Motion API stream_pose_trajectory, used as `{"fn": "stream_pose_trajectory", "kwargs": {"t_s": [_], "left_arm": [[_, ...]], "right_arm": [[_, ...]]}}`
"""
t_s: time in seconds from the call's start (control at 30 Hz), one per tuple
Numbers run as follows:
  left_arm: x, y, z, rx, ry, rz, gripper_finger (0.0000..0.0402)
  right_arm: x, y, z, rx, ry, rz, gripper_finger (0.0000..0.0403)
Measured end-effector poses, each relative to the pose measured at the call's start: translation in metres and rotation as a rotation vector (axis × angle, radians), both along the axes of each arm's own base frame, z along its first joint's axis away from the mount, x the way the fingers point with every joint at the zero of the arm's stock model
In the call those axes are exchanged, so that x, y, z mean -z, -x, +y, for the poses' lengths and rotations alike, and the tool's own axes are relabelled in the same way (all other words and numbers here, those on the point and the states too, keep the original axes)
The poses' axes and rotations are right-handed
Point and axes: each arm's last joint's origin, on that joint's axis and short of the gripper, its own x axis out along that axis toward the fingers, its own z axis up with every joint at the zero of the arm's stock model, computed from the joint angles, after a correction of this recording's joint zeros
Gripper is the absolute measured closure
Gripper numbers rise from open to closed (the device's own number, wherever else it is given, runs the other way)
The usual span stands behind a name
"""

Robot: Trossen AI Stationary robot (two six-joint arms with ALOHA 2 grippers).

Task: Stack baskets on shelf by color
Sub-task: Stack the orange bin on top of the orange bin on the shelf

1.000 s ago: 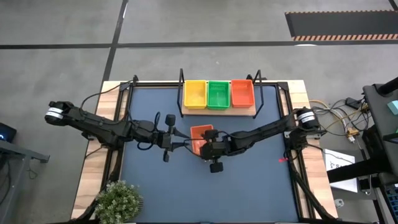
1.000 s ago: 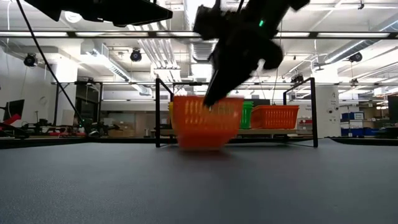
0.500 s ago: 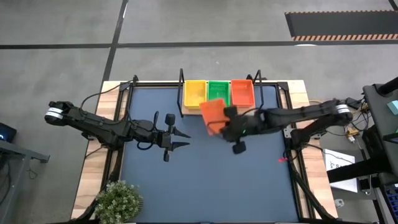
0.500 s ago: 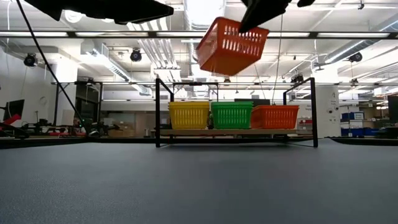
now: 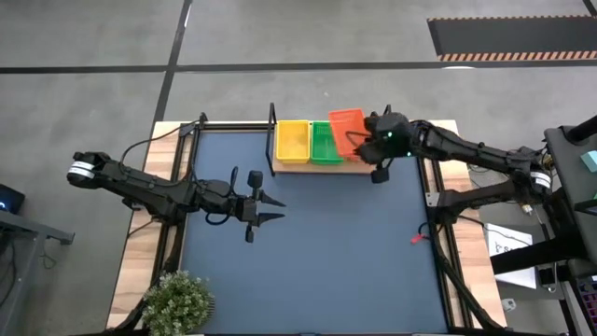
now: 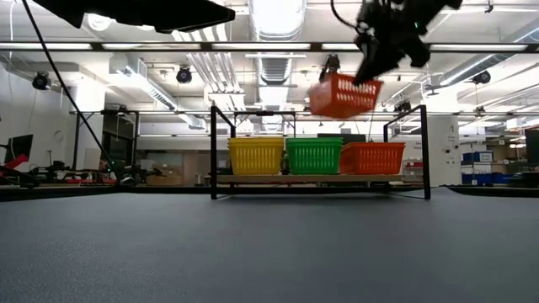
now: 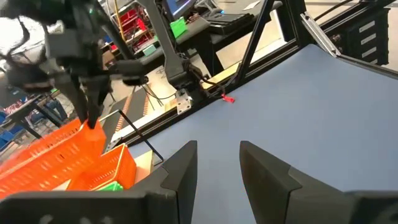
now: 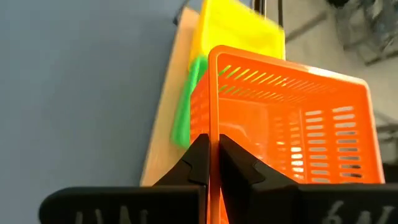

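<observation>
Orange basket (image 5: 347, 131) now up off the table, pinched by its rim in the right gripper (image 5: 366, 140), tilted over the shelf's (image 5: 359, 168) orange stack, so lowering comes next, I'd guess; left gripper (image 5: 271, 207) idle mid-table w/ jaws apart.

One yellow basket (image 6: 256, 156), one green basket (image 6: 313, 156), two orange baskets (image 6: 342, 94), one shelf (image 6: 320, 178).

Two dark jointed arms, black cables, silver-capped base joints, black-fingered pincers
</observation>
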Motion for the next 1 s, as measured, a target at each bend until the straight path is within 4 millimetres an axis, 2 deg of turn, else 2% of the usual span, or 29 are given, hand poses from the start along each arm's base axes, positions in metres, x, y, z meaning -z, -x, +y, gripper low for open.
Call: {"fn": "stream_pose_trajectory", "kwargs": {"t_s": [0.17,0.37,0.6,1.0], "left_arm": [[0.0,0.0,0.0,0.0,-0.002,0.0,0.0297],[0.0,0.0,0.0,0.0,-0.003,0.0,0.0297],[0.0,0.0,0.0,0.0,-0.003,0.0,0.0297],[0.0,0.0,0.001,-0.005,-0.004,0.0,0.0297]], "right_arm": [[0.02,0.025,-0.031,0.078,-0.062,-0.024,0.0391],[0.04,0.04,-0.049,0.139,-0.067,-0.008,0.0391],[0.053,0.041,-0.054,0.153,-0.087,0.033,0.0391],[0.056,0.042,-0.054,0.188,-0.112,0.034,0.0391]]}}
